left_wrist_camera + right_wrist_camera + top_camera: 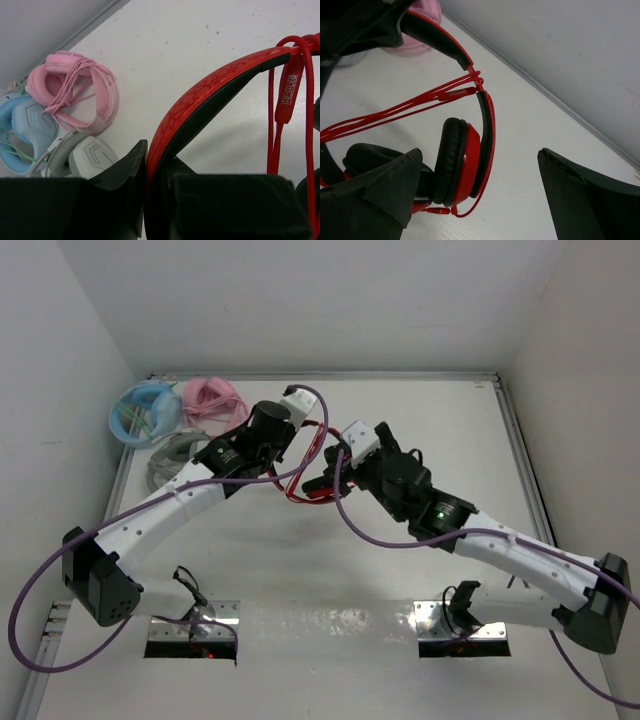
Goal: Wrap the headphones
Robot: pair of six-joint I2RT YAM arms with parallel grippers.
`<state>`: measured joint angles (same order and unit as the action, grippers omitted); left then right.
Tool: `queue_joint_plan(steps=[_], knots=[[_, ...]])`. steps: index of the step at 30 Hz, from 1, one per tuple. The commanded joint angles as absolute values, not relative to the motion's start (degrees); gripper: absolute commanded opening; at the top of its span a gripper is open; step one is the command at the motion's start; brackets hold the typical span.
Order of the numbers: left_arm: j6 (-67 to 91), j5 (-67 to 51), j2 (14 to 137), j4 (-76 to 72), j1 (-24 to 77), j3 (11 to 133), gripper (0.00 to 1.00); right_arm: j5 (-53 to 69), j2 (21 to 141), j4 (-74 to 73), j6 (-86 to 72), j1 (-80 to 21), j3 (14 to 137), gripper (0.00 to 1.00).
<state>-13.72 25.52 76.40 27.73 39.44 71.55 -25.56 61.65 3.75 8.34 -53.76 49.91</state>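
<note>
Left claw (156,161) is clamped shut on the band (215,75) of the headphones (308,492), just 12 o'clock of table (300,570) centre. Right claw (479,155) gapes wide and empty at their 3 o'clock; it should pinch the slack cable (395,112) and lay each turn snug around the band.

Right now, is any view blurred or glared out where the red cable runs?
Top view: glare on the near table, none at the headphones, which the arms mostly hide. Left wrist: headband sharp, left fingers dark and soft. Right wrist: cable crisp, lit evenly; only the right fingers and the left claw are dark.
</note>
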Motion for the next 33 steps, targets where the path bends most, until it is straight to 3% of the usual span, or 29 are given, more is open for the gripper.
queue_joint_plan(steps=[1, 4, 8, 13, 22, 23, 26, 27, 29, 33], knots=[[-12.9, 23.9, 74.7, 24.3, 39.8, 72.2, 0.0, -29.1, 64.6, 4.8, 6.9, -53.6, 54.0, 0.95], [-13.0, 23.2, 74.7, 24.3, 39.8, 72.1, 0.0, -26.9, 67.8, 3.3, 4.8, -51.3, 56.9, 0.88], [-12.9, 24.0, 74.6, 24.2, 39.8, 72.2, 0.0, -19.7, 71.5, -1.5, 0.9, -48.8, 59.1, 0.88], [-13.0, 23.5, 73.9, 24.1, 39.8, 72.2, 0.0, -19.3, 75.4, -4.1, -5.7, -45.8, 60.5, 0.87], [-13.3, 25.0, 73.3, 22.7, 39.8, 72.1, 0.0, -9.8, 80.8, -5.1, -9.8, -42.4, 61.4, 0.68], [-13.2, 25.0, 73.4, 22.6, 39.8, 72.2, 0.0, -8.7, 81.1, -5.2, -9.7, -42.4, 61.4, 0.65], [-13.2, 25.1, 73.2, 22.6, 39.8, 72.4, 0.0, -7.9, 81.6, -4.7, -9.6, -42.4, 60.5, 0.41], [-13.2, 25.1, 73.2, 22.4, 39.8, 72.4, 0.0, -8.1, 81.5, -4.2, -9.7, -42.4, 60.2, 0.23], [-13.2, 25.1, 73.2, 22.4, 39.8, 72.2, 0.0, -9.2, 81.0, -3.3, -10.0, -42.4, 59.4, 0.02], [-13.3, 25.0, 73.4, 21.5, 39.8, 71.2, 0.0, -10.0, 80.8, -3.2, -9.8, -42.4, 59.2, 0.0]])
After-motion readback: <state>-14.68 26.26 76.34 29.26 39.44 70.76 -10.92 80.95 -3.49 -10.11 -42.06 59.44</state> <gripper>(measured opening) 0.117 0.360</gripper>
